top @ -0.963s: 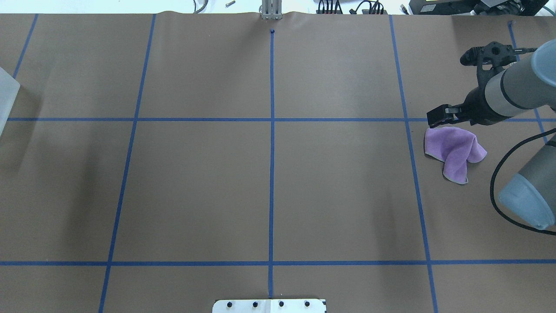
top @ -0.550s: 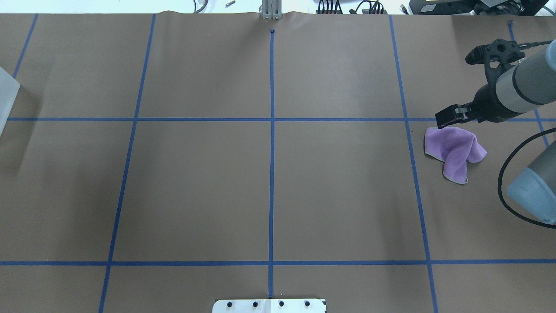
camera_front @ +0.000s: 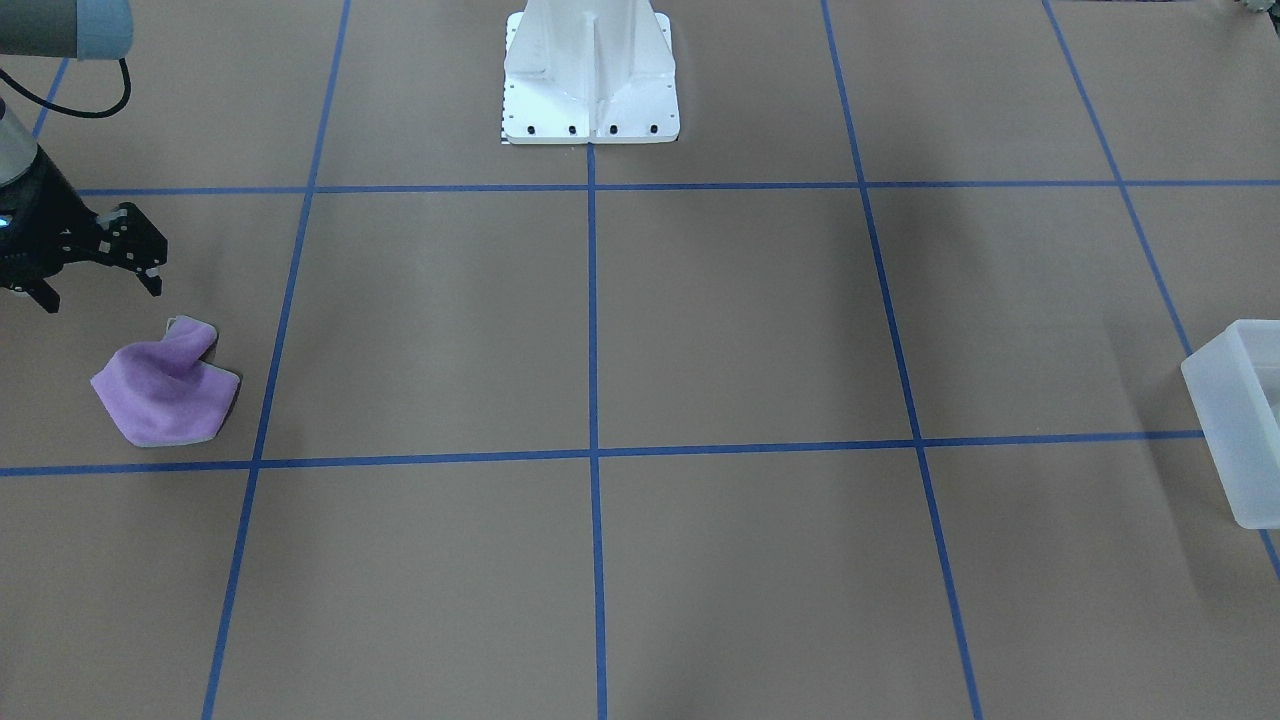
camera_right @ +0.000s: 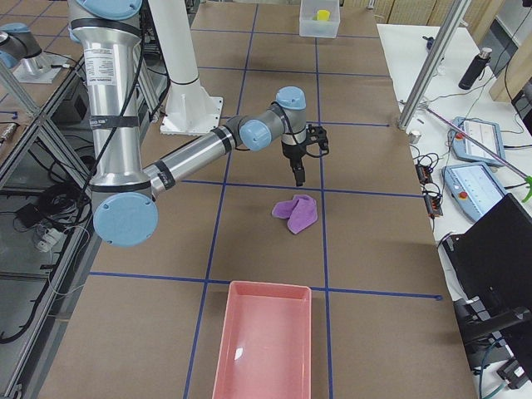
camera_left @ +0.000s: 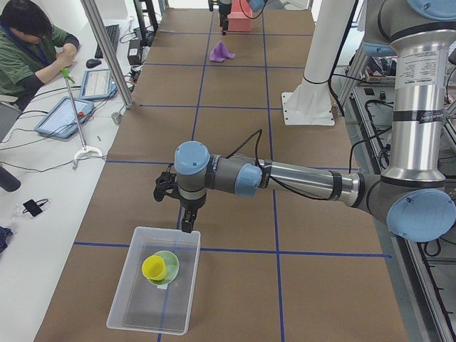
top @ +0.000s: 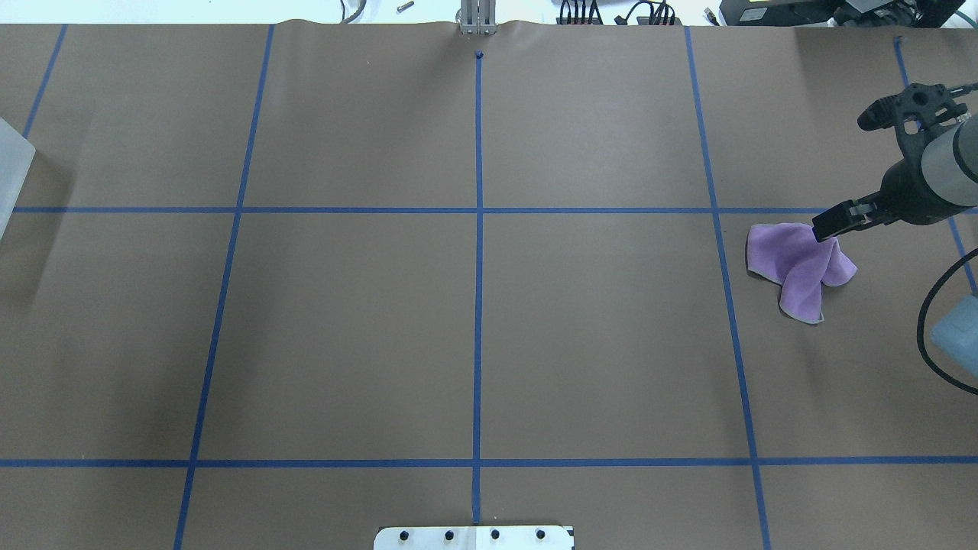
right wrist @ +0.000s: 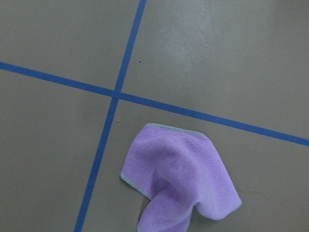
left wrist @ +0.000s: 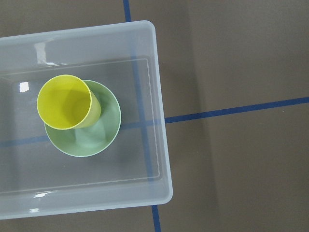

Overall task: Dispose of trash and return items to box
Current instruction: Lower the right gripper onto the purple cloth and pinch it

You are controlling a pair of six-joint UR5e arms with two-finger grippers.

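Note:
The yellow cup (left wrist: 65, 102) stands in the mint-green bowl (left wrist: 91, 140) inside the frosted box (left wrist: 161, 145). They also show in the exterior left view: cup (camera_left: 155, 268), bowl (camera_left: 171, 265), box (camera_left: 121, 296). My left gripper (camera_left: 187, 226) hangs just beyond the box's far rim; it is open. My right gripper (camera_front: 102, 298) is open and empty, raised beside a crumpled purple cloth (camera_front: 160, 390). In the overhead view the gripper (top: 829, 225) overlaps the cloth's (top: 795, 263) far right edge.
A pink tray (camera_right: 266, 341) lies at the table's right end, near the cloth (camera_right: 297, 212). The white pedestal base (camera_front: 590, 80) stands at the robot's side of the table. Blue tape lines grid the brown table. An operator sits at a side desk (camera_left: 35, 50).
My right gripper has drawn back toward the overhead view's right edge, from the cloth's far left corner to its far right edge. The cloth has not moved.

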